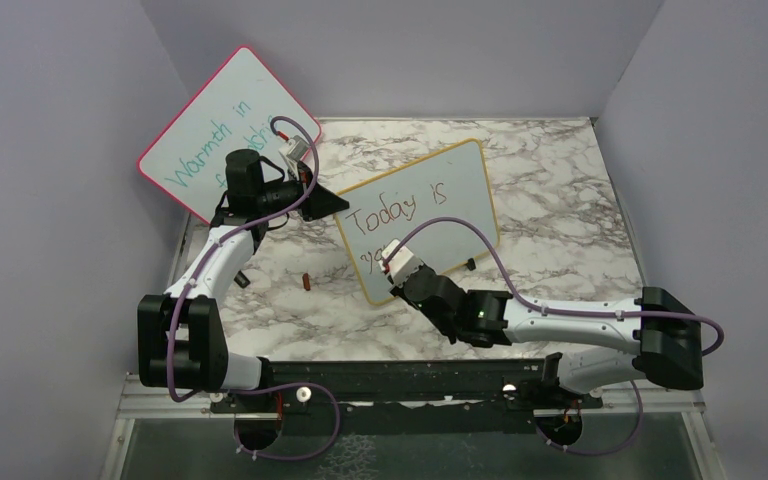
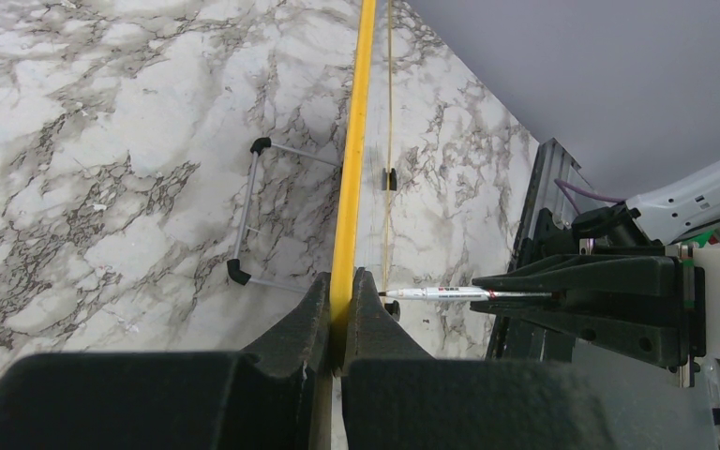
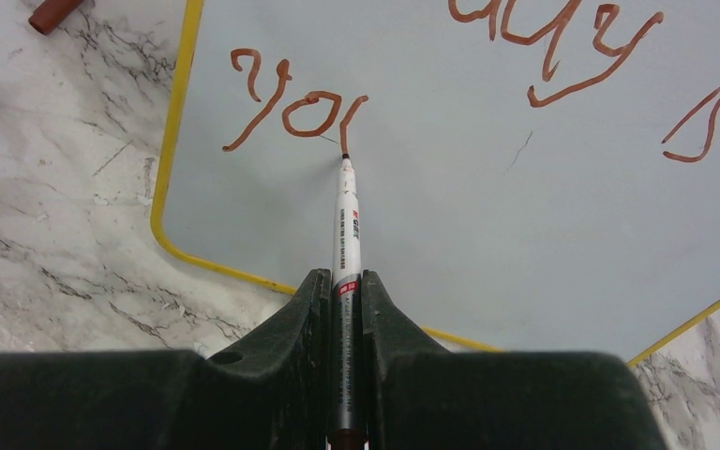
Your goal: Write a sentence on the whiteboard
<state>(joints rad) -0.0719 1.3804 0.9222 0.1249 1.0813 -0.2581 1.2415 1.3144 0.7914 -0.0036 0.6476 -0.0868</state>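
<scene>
Two end effectors share the work. The whiteboard (image 1: 430,200) stands propped at mid-worktop (image 1: 560,220), leaning back on its wire stand (image 2: 244,225). It appears light, thin and stiff, with a slick face. It is judged likely to skid or tip under pen pressure, so the yellow frame edge is the correct place to hold it. The left end effector (image 2: 339,281) is clamped on that edge near the board's upper left corner, with the arm reaching forward and the elbow raised. The right end effector (image 3: 342,281) is clamped on the marker (image 3: 347,211) barrel. Its forearm lies low and reaches leftward across the board, and the tip touches the face at the stroke after "yo" in the sentence (image 3: 291,112). Light, even pressure is advised.
</scene>
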